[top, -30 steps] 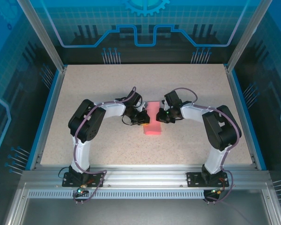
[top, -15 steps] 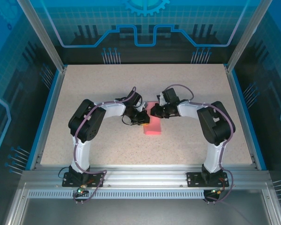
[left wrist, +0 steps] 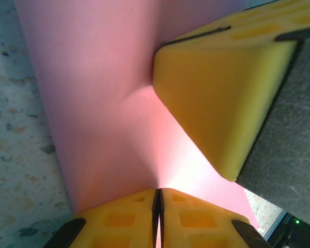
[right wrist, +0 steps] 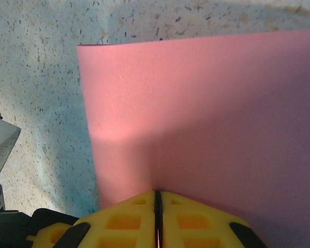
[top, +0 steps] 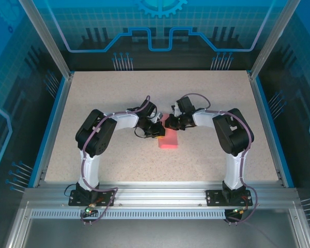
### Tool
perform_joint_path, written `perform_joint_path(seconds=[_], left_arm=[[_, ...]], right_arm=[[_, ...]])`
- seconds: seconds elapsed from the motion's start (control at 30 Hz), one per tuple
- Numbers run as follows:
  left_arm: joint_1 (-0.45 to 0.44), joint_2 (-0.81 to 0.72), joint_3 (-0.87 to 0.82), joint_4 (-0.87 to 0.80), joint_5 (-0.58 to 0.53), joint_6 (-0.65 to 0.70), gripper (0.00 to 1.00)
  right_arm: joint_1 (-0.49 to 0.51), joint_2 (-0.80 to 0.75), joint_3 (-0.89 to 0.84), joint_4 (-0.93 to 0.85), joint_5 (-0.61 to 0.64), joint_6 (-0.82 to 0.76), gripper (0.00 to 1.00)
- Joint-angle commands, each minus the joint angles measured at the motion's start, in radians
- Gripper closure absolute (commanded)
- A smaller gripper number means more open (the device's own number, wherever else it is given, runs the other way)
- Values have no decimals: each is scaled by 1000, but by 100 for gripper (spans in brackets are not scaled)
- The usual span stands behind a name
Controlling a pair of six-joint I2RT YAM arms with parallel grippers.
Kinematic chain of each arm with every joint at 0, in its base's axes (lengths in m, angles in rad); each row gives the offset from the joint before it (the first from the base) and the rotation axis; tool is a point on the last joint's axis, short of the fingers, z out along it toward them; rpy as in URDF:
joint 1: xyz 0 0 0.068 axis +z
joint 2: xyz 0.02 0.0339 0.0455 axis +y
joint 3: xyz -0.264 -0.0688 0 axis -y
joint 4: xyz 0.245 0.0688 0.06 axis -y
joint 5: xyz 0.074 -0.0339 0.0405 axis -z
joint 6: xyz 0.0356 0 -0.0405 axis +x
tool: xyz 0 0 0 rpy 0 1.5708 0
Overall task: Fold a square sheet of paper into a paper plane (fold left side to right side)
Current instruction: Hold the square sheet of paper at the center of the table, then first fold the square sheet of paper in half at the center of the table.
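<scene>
A blue-lit enclosure (top: pixel 45 39) is closed around a speckled table (top: pixel 93 103); near its middle the pink paper (top: pixel 170 142) is laid flat as a narrow strip, not a square, so the left side is judged to have been brought over onto the right already. The long axis of the strip runs straight away from the arm bases; the far half is covered by both tools and the near half is left free, on the base side of them. The left tool (top: pixel 157 132) is set against the strip from its left long edge; the right tool (top: pixel 170 123) is reached in from the right, just beyond it and almost touching. In the left wrist view the jaws are seen pressed fully together with the paper (left wrist: pixel 93 93) running up to their tips, and one finger (left wrist: pixel 222 88) of the right tool is laid on the sheet just ahead. The right tool (right wrist: pixel 157 195) is likewise closed tight, tips on the paper (right wrist: pixel 206 103); whether a layer is nipped in either seam cannot be told. The crease is judged to lie along the left edge, nearer the left tool; any pressing stroke would be taken along that long axis.
</scene>
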Motion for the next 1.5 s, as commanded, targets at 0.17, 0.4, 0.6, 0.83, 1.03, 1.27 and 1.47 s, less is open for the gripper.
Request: perform_joint_path(seconds=[0.17,0.4,0.6,0.83,1.03,1.27,1.47], left_arm=[[-8,19,-33,-73,-44,13,87],[-19,-21,-64,-91,-30,30,87],[-27,-58,-109,-105,-17,40,87],[-32,-110,-177,-117,4,55,87],[-39,-156,-222,-137,26,69,87],[-58,-178,-258,-161,48,90,87],[-59,-219,-257,-169,41,90,87]], right_arm=[[9,48,-35,-76,51,34,90],[9,49,-32,-98,66,34,90],[11,50,-20,-117,73,31,90],[9,56,-11,-131,78,25,90],[9,61,-2,-142,83,20,90],[8,63,5,-151,85,15,90],[9,62,7,-154,83,12,90]])
